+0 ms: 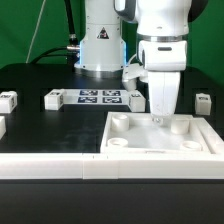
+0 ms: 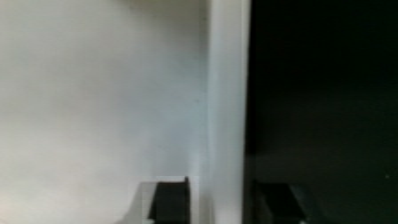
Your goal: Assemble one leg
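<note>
The large white square panel [image 1: 160, 137] with round corner holes lies flat at the front of the exterior view's right. My gripper [image 1: 160, 116] points straight down onto the panel's far rim. In the wrist view the two dark fingers [image 2: 167, 203] straddle the panel's edge [image 2: 228, 110], one over the white face and one over the black table, and are not yet shut on it. Small white legs with tags lie loose on the table: one [image 1: 135, 97] just beside the arm, one [image 1: 55, 98] further left, one [image 1: 8, 99] at the far left, one [image 1: 203, 101] at the right.
The marker board [image 1: 100, 97] lies at mid table behind the panel. A white bar-shaped fence [image 1: 50, 166] runs along the front edge, with the panel against it. The robot base [image 1: 100, 45] stands at the back. Another white block [image 1: 2, 126] shows at the left border.
</note>
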Tool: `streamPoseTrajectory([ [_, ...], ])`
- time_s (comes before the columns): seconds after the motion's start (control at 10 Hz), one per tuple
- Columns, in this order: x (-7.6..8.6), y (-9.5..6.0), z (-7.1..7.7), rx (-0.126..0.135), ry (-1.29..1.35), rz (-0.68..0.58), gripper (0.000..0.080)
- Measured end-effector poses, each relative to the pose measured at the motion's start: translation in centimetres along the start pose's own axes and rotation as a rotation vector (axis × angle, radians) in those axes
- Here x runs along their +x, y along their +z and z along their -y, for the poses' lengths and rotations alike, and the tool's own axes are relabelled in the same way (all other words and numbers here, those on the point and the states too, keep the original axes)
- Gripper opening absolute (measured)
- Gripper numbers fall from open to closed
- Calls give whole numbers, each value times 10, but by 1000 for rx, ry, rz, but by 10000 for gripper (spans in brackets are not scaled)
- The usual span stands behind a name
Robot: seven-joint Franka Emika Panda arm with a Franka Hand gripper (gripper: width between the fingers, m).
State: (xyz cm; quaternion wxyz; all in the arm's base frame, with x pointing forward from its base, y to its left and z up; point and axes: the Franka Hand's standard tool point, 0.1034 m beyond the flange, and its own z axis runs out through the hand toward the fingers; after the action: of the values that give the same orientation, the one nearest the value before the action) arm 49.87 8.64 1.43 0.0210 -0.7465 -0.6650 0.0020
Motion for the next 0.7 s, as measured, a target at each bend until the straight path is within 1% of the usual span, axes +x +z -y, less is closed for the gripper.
streamPoseTrajectory([
  [0.1, 0, 0, 0, 0, 0, 0, 261],
  [0.2, 0, 0, 0, 0, 1, 0, 435],
  [0.3, -1, 0, 0, 0, 1, 0, 589],
  [0.4, -1, 0, 0, 0, 1, 0, 589],
  [0.5, -1, 0, 0, 0, 2, 0, 637],
  [0.7, -1, 0, 0, 0, 2, 0, 646],
])
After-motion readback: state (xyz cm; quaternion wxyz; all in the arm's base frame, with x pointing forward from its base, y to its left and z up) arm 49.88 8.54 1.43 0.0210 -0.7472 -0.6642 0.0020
